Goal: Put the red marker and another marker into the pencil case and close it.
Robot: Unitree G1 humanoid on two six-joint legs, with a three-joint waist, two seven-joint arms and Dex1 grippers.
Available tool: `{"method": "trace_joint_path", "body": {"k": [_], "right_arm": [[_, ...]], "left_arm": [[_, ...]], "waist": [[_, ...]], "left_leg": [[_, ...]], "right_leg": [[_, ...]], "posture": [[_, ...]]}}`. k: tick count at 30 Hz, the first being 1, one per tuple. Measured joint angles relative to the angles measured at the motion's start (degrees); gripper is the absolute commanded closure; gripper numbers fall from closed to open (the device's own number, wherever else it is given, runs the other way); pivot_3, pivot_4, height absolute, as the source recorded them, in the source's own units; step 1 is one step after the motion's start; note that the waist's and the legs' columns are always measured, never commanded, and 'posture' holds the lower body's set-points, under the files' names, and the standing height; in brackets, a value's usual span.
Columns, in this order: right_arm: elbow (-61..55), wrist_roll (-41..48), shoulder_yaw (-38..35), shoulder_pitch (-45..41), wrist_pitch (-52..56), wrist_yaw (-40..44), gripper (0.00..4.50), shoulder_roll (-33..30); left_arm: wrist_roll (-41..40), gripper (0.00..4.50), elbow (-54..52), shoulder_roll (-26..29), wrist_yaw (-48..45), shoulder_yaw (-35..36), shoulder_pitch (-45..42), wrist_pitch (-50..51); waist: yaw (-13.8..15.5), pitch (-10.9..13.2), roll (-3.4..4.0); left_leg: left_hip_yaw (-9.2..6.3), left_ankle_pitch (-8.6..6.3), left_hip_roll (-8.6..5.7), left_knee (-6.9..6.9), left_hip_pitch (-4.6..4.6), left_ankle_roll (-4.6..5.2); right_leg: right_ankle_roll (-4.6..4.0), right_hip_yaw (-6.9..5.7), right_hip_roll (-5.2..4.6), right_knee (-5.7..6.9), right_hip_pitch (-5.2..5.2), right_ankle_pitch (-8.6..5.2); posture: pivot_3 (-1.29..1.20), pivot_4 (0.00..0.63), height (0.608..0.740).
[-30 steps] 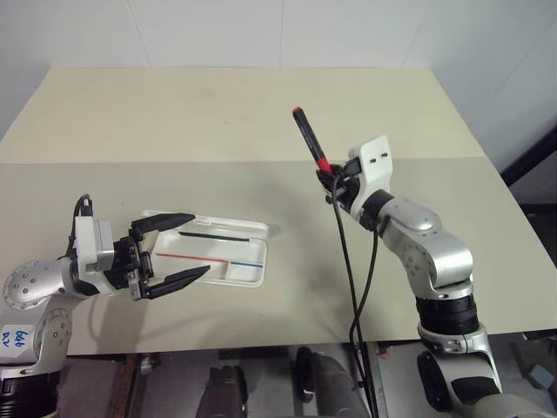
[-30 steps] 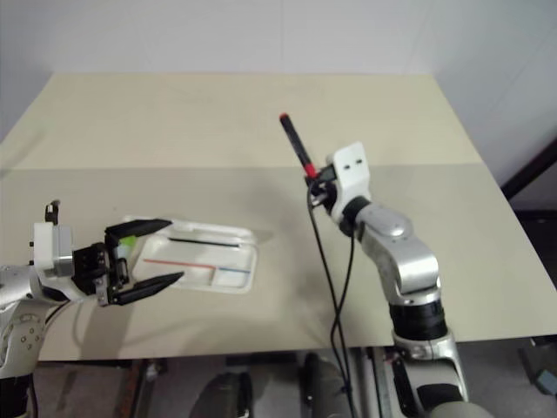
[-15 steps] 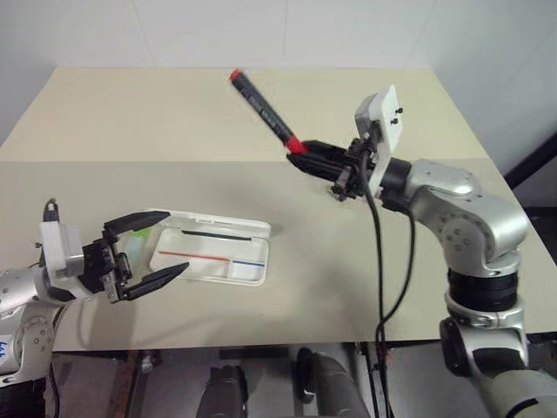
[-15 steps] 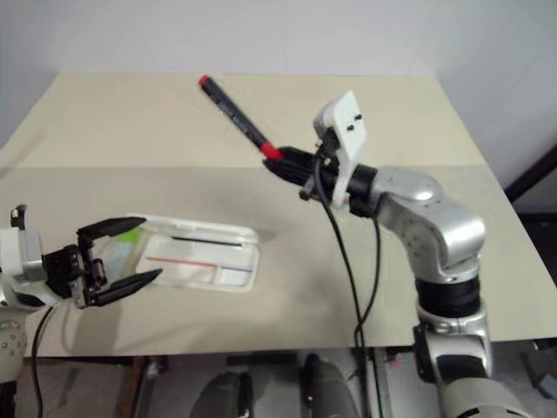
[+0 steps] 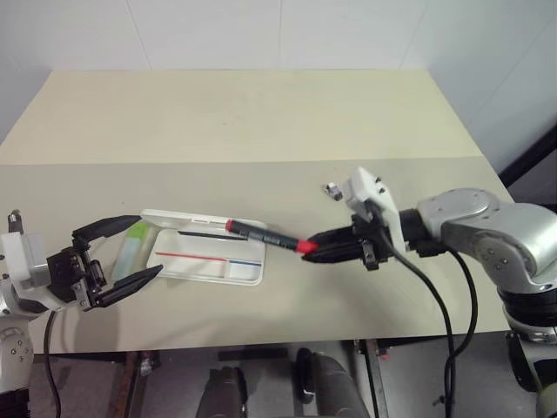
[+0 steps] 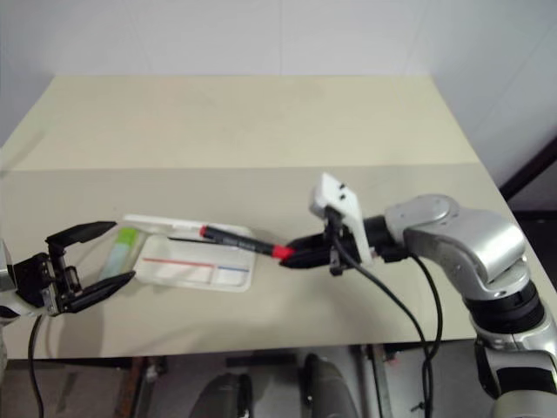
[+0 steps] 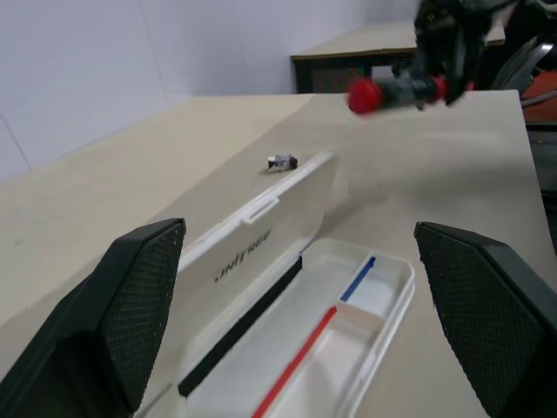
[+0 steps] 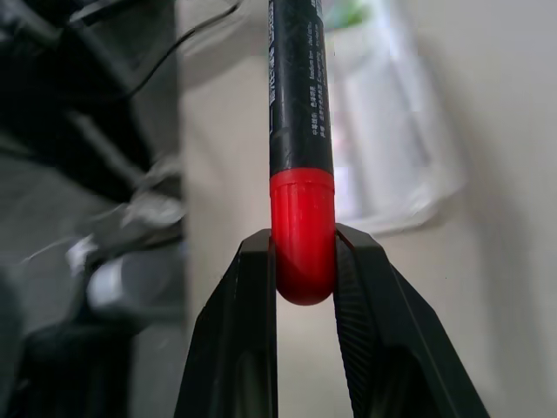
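Swung down from upright, the slim black-barrelled red marker (image 5: 264, 236) is now held nearly level, pinched at its red end by the right gripper (image 5: 315, 253), barrel aimed across the open white plastic pencil case (image 5: 207, 258). Beyond it, the left gripper (image 5: 126, 255) is spread wide, empty, beside the lime-green highlighter (image 5: 133, 247). A small grey object (image 5: 332, 189) lies behind the right gripper.
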Motion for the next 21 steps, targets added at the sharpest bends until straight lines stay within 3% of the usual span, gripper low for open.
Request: {"method": "trace_joint_path", "body": {"k": [4,12,21], "right_arm": [[0.1,-2.1,4.2,-0.2,-0.2,-0.1,3.96,1.5],[10.3,-16.7,17.4,-5.8,-8.1,-3.1,3.96,12.6],[15.9,-25.8,20.3,-8.8,-13.0,-6.0,3.96,20.9]], "left_arm": [[-0.3,0.00,0.1,0.0,-0.9,1.5,2.2,-0.1],[-0.2,0.00,3.4,0.6,-2.2,3.0,2.0,-2.6],[0.1,0.00,5.6,1.6,-2.6,3.5,1.8,-4.1]], "waist": [[0.1,0.0,-0.02],[0.0,0.0,-0.04],[0.0,-0.1,-0.08]], "left_leg": [[-0.03,0.02,0.00,0.04,0.02,-0.03],[-0.03,0.06,-0.01,0.18,0.05,-0.08],[-0.03,0.06,-0.01,0.18,0.01,-0.08]], "right_leg": [[-0.02,-0.01,-0.02,0.08,0.00,-0.01],[-0.10,-0.02,-0.03,0.36,-0.04,-0.03],[-0.10,-0.06,-0.05,0.57,-0.04,-0.03]], "posture": [[0.00,0.150,0.740],[0.00,0.150,0.740],[0.00,0.150,0.740]]}}
